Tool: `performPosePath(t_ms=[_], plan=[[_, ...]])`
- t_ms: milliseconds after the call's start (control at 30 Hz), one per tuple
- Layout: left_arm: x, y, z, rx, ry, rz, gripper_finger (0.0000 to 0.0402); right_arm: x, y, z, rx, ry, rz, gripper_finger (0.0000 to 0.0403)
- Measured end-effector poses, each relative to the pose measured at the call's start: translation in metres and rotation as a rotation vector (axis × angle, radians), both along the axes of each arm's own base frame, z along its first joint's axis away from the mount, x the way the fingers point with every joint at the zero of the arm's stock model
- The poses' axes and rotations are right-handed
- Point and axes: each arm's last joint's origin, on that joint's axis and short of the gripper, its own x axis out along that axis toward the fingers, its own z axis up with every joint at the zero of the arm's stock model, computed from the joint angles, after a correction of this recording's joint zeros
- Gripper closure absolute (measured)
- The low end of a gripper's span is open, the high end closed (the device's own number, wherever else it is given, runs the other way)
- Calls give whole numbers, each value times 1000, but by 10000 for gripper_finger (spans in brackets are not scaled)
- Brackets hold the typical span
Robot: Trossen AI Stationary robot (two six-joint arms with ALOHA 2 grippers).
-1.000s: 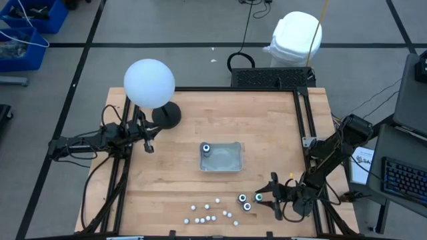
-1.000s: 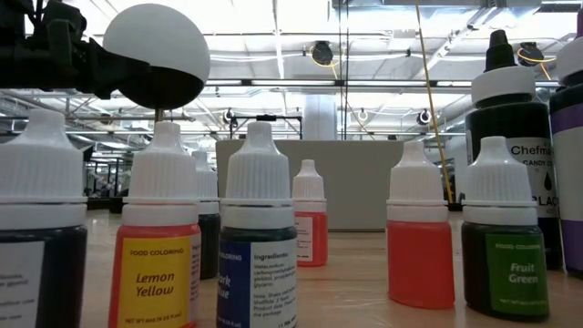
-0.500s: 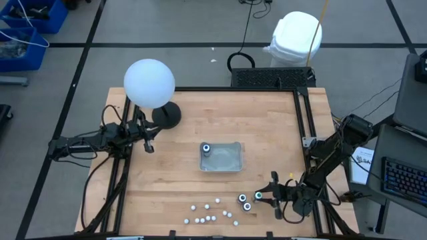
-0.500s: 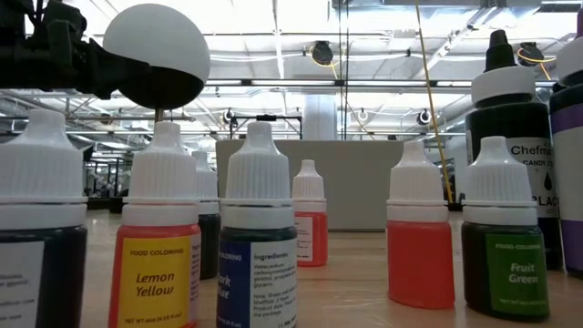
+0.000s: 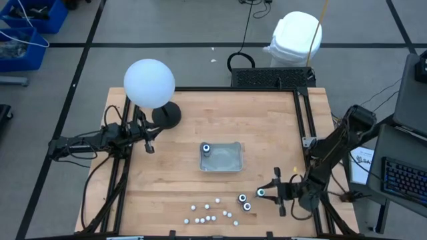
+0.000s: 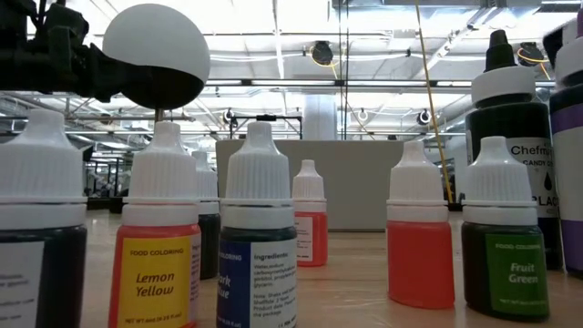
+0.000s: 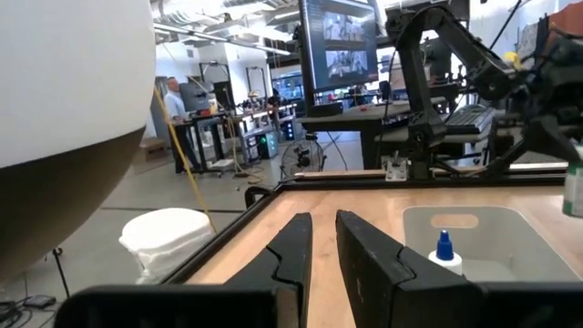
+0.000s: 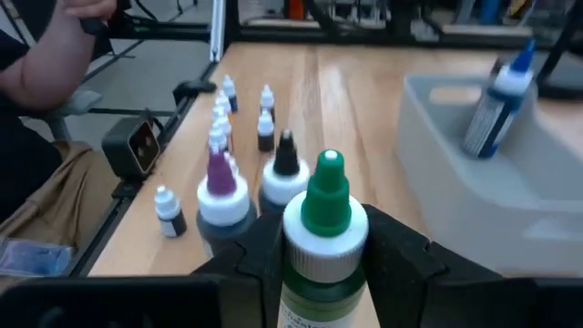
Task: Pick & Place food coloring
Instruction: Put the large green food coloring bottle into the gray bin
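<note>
Right gripper (image 5: pixel 261 193) sits near the front right of the table (image 5: pixel 187 133) in the high view, squeezing a green-topped bottle (image 5: pixel 259 194). Two big dark bottles (image 5: pixel 245 202) stand just beside it. A bunch of tiny white-capped bottles (image 5: pixel 208 213) is spread along the front edge. One bottle with a blue tip (image 5: pixel 207 148) stands in the corner of the clear tray (image 5: pixel 230 160) in the middle of the table. The left gripper (image 5: pixel 150 148) waits on the left side, next to a lamp with a big white ball (image 5: pixel 149 83).

From the low view, the little bottles stand close up in a row. One says Lemon Yellow (image 6: pixel 161 237), one is red (image 6: pixel 419 228), and one says Fruit Green (image 6: pixel 503 232).

Past the left wrist, the two dark fingers (image 7: pixel 290 255) are nearly together with nothing between them. The blue-tip bottle (image 7: pixel 444 252) stands in the tray (image 7: pixel 492 223).

Past the right wrist, the green-topped bottle (image 8: pixel 323 232) is gripped tight between the fingers (image 8: pixel 401 255). A purple-topped bottle (image 8: pixel 221 187) and a black-topped one (image 8: pixel 286 169) stand on the table behind it. The tray (image 8: pixel 455 146) is off to one side.
</note>
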Motion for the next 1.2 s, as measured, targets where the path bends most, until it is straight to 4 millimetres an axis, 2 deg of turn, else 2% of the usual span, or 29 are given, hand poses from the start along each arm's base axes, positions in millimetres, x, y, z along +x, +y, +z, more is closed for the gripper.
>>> performPosePath(t_ms=[167,367,767,1000,1200], plan=[[0,0,1,3,-8,0,339,-6,-15,17,-42,0,-11,292],[0,0,1,3,-8,1,339,-3,-30,30,-43,-30,-66,291],[0,0,0,-37,-8,-6,339,16,-52,33,-118,-31,-174,292],[0,0,2,-54,-38,-9,339,30,-70,37,-159,-70,-338,287],[0,0,2,-24,-28,-4,339,41,-82,42,-177,-87,-339,292]])
